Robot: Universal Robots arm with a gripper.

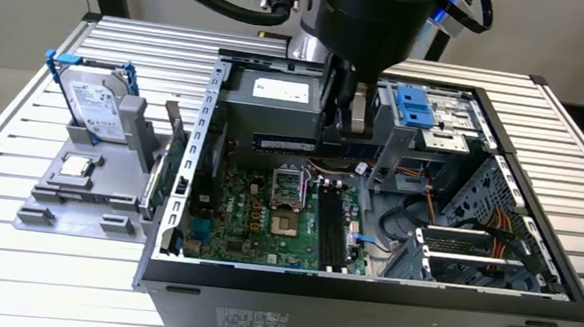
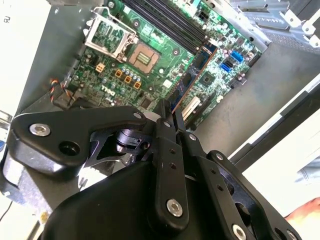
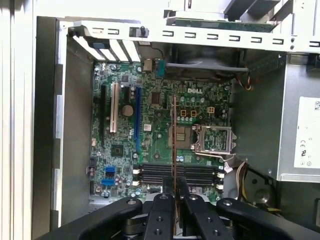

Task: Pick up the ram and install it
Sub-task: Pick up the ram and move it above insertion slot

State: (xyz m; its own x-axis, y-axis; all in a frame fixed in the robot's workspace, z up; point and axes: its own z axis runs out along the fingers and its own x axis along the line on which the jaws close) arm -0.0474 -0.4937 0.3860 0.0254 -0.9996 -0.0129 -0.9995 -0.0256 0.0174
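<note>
My gripper (image 1: 342, 140) hangs inside the open computer case (image 1: 366, 287), shut on the ram (image 1: 288, 144). The ram is a long dark blue-green stick held level above the motherboard (image 1: 244, 215). In both wrist views it shows edge-on, running out from between the black fingers (image 3: 162, 200) as a thin strip (image 3: 174, 140) and a bluish strip (image 2: 192, 75). The black memory slots (image 1: 331, 227) lie on the board below and slightly nearer than the ram. In the first wrist view the slots (image 3: 150, 174) run crosswise under the stick, with nothing seated in them.
An open processor socket (image 1: 287, 191) sits beside the slots. The power supply (image 1: 272, 97) and a blue drive cage (image 1: 415, 107) stand close behind the gripper. At the exterior view's left, a grey stand (image 1: 84, 208) holds a hard drive (image 1: 94, 104), a processor chip (image 1: 77, 165) and a green card (image 1: 169, 160).
</note>
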